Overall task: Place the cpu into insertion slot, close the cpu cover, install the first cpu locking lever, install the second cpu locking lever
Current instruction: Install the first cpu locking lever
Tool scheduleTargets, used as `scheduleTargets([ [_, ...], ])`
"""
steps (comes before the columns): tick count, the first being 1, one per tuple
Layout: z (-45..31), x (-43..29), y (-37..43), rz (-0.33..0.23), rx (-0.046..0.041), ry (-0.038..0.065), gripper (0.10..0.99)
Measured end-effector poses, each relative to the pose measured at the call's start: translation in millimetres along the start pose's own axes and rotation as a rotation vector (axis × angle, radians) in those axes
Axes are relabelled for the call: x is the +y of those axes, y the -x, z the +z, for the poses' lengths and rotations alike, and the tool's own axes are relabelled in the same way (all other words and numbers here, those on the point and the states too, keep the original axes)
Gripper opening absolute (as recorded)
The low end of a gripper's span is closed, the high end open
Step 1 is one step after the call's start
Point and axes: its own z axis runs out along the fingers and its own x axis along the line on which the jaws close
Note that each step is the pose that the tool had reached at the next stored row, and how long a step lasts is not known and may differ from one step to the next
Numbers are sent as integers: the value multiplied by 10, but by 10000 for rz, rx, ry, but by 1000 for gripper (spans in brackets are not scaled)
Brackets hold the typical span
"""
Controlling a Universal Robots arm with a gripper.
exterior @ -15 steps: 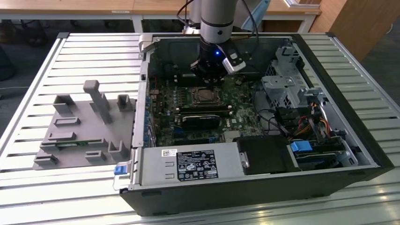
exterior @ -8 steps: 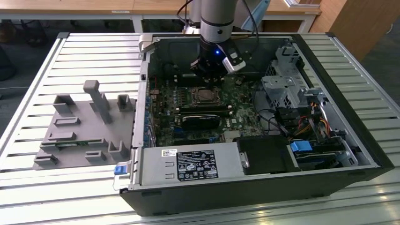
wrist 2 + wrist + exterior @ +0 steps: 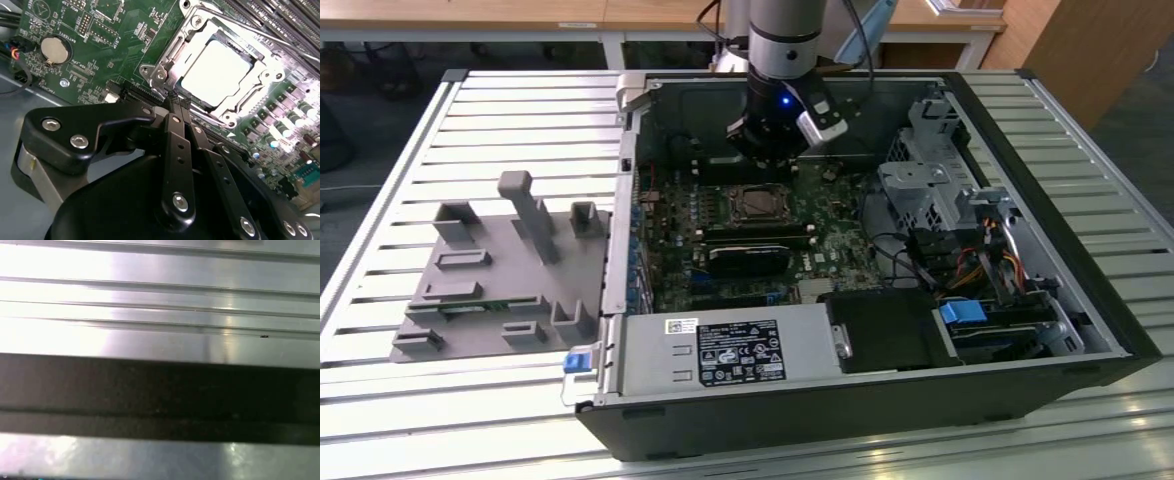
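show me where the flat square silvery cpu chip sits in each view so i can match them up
Exterior view: the flat square silvery cpu chip sits mid-motherboard, just below the black gripper.
Second wrist view: the cpu lies inside the silvery metal cpu cover, beyond the closed fingertips.
First wrist view: not in it.
Shared landmark: the green motherboard.

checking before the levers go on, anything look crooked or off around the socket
Nothing stands out. In the second wrist view the cpu lies flat and square in the insertion slot, with the cpu cover closed around it. The pincer, fingers together, sits at the socket's corner.
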Motion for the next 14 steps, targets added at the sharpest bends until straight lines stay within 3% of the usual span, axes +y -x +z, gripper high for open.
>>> scheduleTargets([
  [14, -10, -48, 6, 0, 6, -1, 118],
])
